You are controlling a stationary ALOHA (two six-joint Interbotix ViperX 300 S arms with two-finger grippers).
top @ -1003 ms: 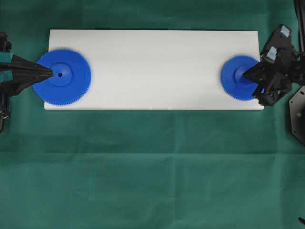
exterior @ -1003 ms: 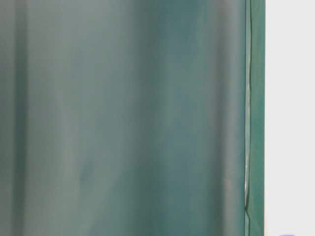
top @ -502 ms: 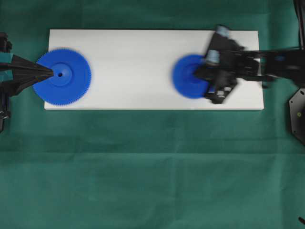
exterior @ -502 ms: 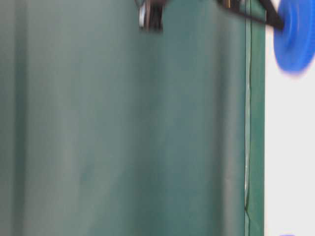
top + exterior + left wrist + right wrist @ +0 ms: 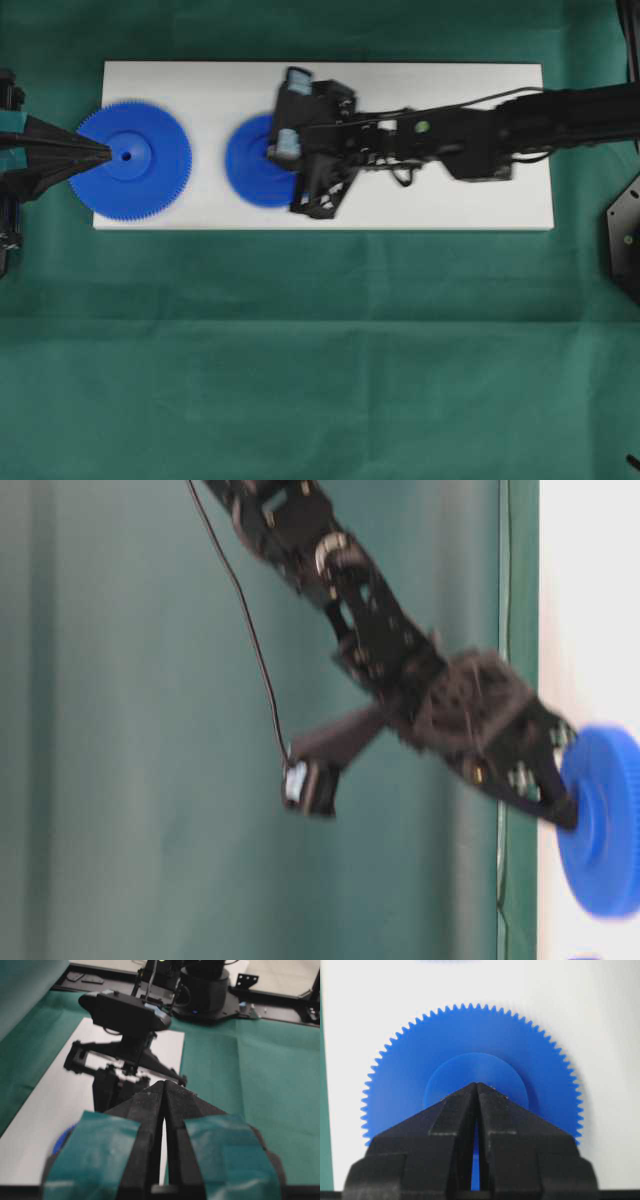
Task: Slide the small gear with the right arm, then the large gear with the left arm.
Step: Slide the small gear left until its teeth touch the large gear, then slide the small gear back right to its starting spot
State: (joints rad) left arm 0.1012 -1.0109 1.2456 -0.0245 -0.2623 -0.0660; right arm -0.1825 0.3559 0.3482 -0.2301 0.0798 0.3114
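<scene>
Two blue gears on a white board point(image 5: 420, 210) over the green tabletop point(image 5: 320, 350).

Overhead, the right arm point(image 5: 480, 125) stretches across the board, near the large gear point(image 5: 135, 160), where the left claw point(image 5: 100, 153), fingers together, hovers high above the hub. The right wrist view shows the right claw point(image 5: 476, 1086) closed, tips on the small gear point(image 5: 470, 1080) hub.

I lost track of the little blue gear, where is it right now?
In the overhead view the small gear lies on the white board, left of its middle, just right of the large gear, under the right gripper.
</scene>
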